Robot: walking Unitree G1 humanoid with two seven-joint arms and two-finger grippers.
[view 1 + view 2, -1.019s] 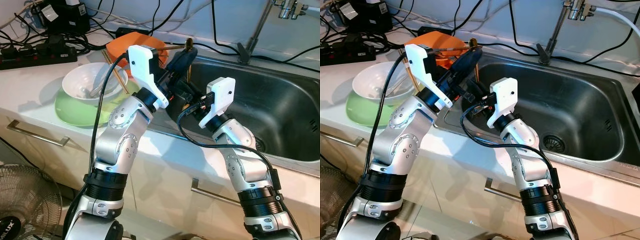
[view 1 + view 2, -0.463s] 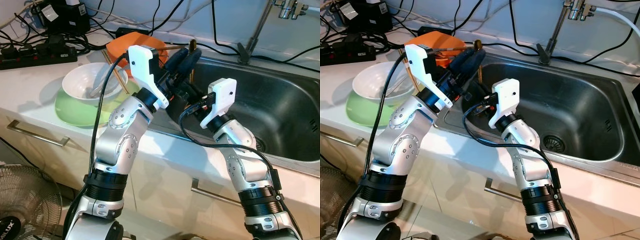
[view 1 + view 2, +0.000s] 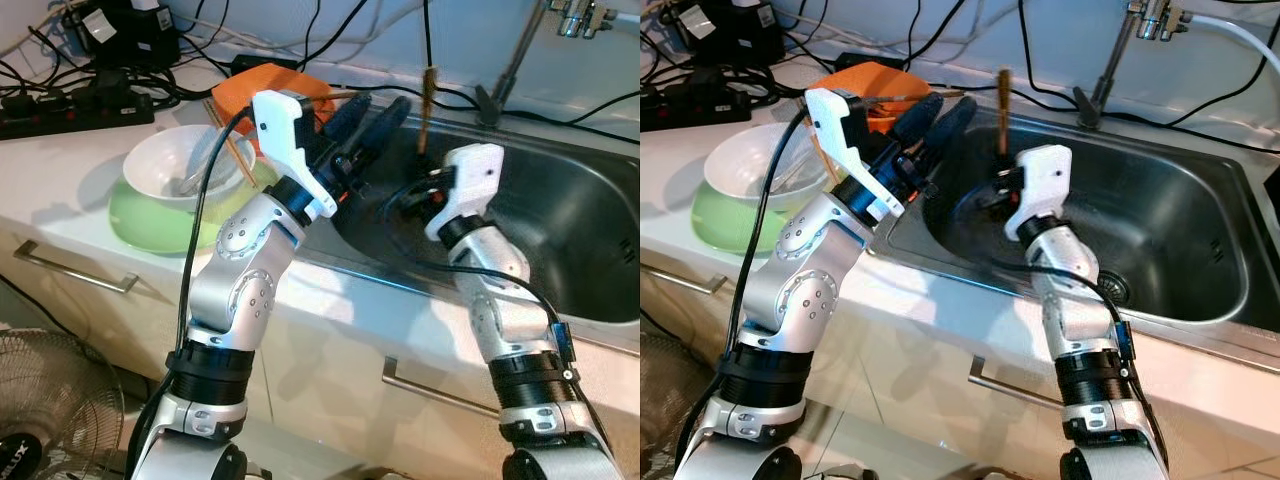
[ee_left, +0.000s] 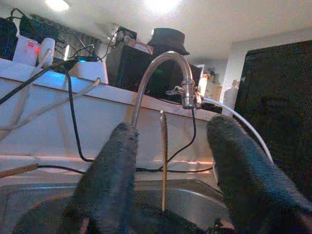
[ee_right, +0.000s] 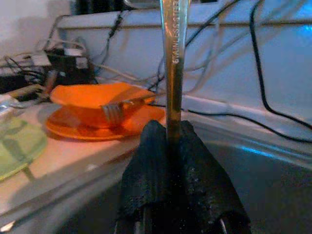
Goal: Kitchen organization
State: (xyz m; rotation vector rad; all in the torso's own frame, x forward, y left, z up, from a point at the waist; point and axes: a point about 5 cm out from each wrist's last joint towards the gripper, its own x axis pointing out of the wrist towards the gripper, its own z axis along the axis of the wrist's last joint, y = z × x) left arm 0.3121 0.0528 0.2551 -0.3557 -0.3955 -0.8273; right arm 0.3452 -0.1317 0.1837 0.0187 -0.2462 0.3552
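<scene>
Cutlery handle [image 5: 174, 58] is standing upright, pinched in the right tool [image 5: 170, 146] over the sink [image 3: 1160, 200]; left tool [image 3: 365, 120] is gaping wide; a thin grip risks slipping.

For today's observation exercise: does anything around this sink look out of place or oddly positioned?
Yes. A metal utensil handle stands upright above the sink, clamped in the right tool. A fork rests tilted on the orange bowl, and cables run along the wet-area counter.
</scene>
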